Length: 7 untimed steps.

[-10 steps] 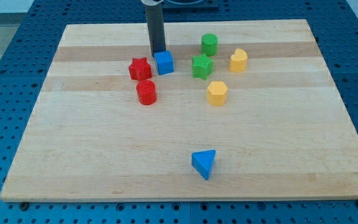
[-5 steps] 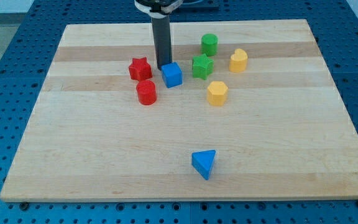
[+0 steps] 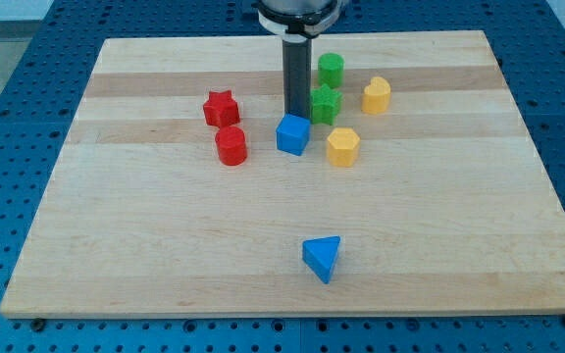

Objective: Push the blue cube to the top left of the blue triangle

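The blue cube [image 3: 292,135] sits on the wooden board, above the middle. My tip [image 3: 294,115] touches its top edge, just above it in the view. The blue triangle [image 3: 323,258] lies near the view's bottom, a little right of the cube and far below it. The rod partly hides the green star [image 3: 326,103] to its right.
A red star [image 3: 221,108] and a red cylinder [image 3: 231,145] lie left of the cube. A yellow hexagonal block [image 3: 342,146] sits close on its right. A green cylinder [image 3: 331,69] and another yellow block [image 3: 377,95] lie at the upper right.
My tip has moved right and down, pushing the blue cube away from the red star toward the yellow block. The other blocks have not moved.
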Tool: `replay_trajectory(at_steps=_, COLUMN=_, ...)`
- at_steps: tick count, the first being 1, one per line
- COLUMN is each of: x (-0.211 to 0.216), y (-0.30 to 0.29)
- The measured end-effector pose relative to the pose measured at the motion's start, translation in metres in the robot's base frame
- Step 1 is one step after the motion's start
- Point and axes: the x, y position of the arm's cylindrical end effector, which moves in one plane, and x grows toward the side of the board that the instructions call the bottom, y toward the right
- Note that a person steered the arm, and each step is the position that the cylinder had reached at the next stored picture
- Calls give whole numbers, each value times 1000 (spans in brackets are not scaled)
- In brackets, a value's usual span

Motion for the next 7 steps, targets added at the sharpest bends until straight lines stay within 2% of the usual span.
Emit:
replay_trajectory(at_steps=2, x=25, y=-7)
replay_trajectory(at_steps=7, x=142, y=-7)
